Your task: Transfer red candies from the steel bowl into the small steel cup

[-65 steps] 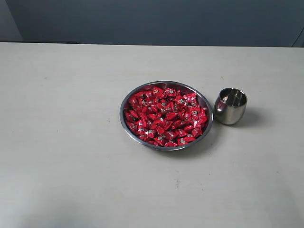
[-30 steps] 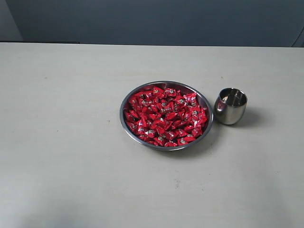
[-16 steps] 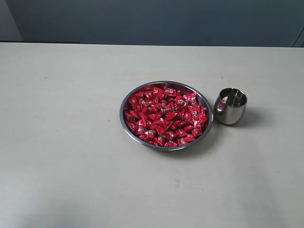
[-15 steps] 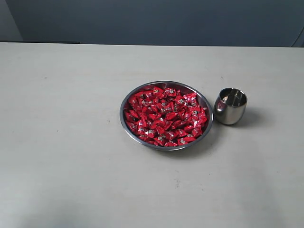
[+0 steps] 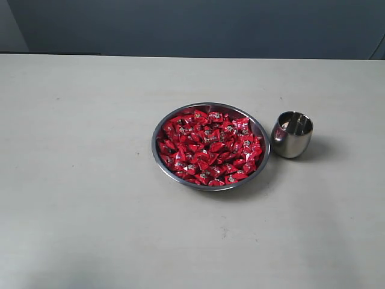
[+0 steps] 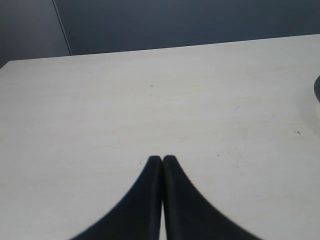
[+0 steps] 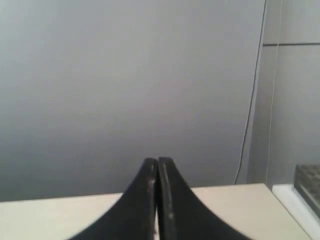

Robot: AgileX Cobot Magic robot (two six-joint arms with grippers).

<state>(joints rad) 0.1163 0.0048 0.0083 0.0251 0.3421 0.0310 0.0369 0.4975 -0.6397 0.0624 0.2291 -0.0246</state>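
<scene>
- While its two dark tips press flat together, the left hand (image 6: pixel 161 160) is clenched on nothing, over the pale worktop (image 6: pixel 100 100).
- Right hand (image 7: pixel 157 161): likewise clenched and empty, facing a grey wall (image 7: pixel 125 75).
- Shiny red wrapped candies (image 5: pixel 210 147) fill the wide shallow steel bowl (image 5: pixel 154 147), mid-worktop.
- Small rounded steel cup (image 5: pixel 292 135) stands upright just right of the bowl; whether they touch is unclear.

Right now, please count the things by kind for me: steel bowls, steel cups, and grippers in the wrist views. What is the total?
steel bowl: 1
small steel cup: 1
grippers: 2, the left gripper and the right gripper, both shut
Total: 4
The red candies in the bowl are too many to count exactly.
</scene>
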